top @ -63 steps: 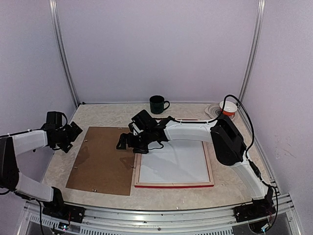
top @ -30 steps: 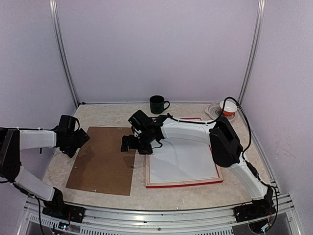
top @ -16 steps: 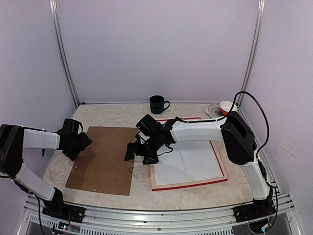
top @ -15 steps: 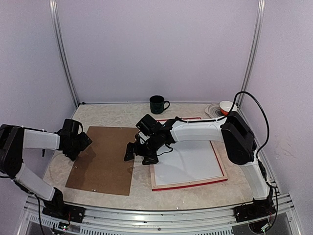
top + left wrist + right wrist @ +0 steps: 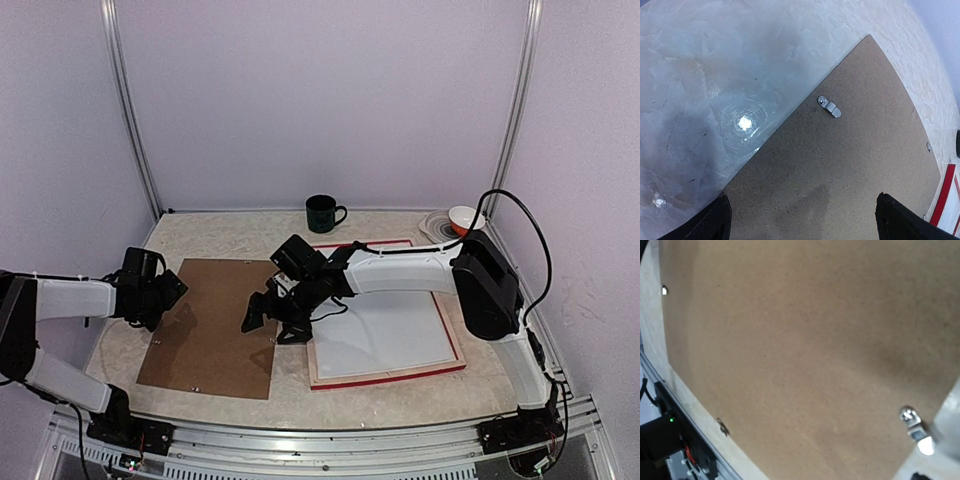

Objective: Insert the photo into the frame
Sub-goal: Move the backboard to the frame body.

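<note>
The frame [image 5: 390, 375] lies back up right of the table's middle, its red edge showing toward me and also in the left wrist view [image 5: 944, 196]. A plain white sheet [image 5: 385, 328] fills it, apparently the photo's white back. My right gripper [image 5: 264, 318] hangs open over the right edge of a brown backing board [image 5: 205, 330], just left of the frame, holding nothing. The right wrist view shows mostly board [image 5: 790, 340] and none of its fingers. My left gripper [image 5: 807, 225] is open low above the board's left edge [image 5: 850, 150], empty.
A dark mug [image 5: 322, 213] stands at the back centre, and an orange-and-white bowl [image 5: 463, 218] on a plate sits at the back right. Small metal turn clips [image 5: 830, 106] [image 5: 912, 427] dot the board's rim. A metal rail [image 5: 320, 440] runs along the near edge.
The frame has slid right and turned slightly. My right gripper has moved toward me along the board's right edge. The left gripper has come in over the board's left edge.
</note>
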`<state>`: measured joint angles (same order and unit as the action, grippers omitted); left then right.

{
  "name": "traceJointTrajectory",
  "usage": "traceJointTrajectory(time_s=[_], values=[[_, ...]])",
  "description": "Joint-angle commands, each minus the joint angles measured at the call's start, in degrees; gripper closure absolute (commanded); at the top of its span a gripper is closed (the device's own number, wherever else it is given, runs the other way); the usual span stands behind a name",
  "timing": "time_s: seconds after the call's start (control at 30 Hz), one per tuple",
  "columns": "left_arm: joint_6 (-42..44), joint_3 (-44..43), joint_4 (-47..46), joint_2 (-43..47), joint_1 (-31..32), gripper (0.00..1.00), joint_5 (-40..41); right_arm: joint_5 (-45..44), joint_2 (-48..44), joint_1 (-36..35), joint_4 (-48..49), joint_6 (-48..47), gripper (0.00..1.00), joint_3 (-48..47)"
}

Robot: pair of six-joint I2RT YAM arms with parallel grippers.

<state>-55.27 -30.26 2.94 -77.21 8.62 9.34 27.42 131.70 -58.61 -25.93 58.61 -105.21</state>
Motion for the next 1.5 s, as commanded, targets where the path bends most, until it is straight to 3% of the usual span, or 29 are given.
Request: traceJointTrajectory(time_s=[0.0,0.27,0.63,0.8,0.93,1.03,1.47], values=[[-0.4,1.0,0.6,1.8,0.4,0.01,-0.5,-0.5,1.1,-0.5,1.8,2.9,0.05,1.3],[-0.7,3.2,-1.1,2.9,0.4,0.01,-0.6,-4.9,2.5,-0.5,0.8,5.3,0.06,0.7],[-0.9,4.6,-2.5,3.7,1.3,0.01,-1.6,-4.3,4.2,-0.5,4.1,8.4,0.12,2.6],[-0.8,4.6,-2.5,4.2,1.5,0.01,-1.8,-3.8,1.2,-0.2,8.6,10.6,0.20,7.5],[-0.8,4.7,-2.5,4.3,1.7,0.01,-1.9,-3.6,-3.9,0.3,20.3,15.2,0.21,18.9],[-0.7,4.9,-2.5,4.4,2.1,0.01,-1.8,-5.1,-6.2,0.4,22.4,16.4,0.20,22.1],[-1.8,0.5,1.8,6.5,2.2,0.01,9.7,-13.9,1.2,1.4,4.1,7.4,0.15,2.7]])
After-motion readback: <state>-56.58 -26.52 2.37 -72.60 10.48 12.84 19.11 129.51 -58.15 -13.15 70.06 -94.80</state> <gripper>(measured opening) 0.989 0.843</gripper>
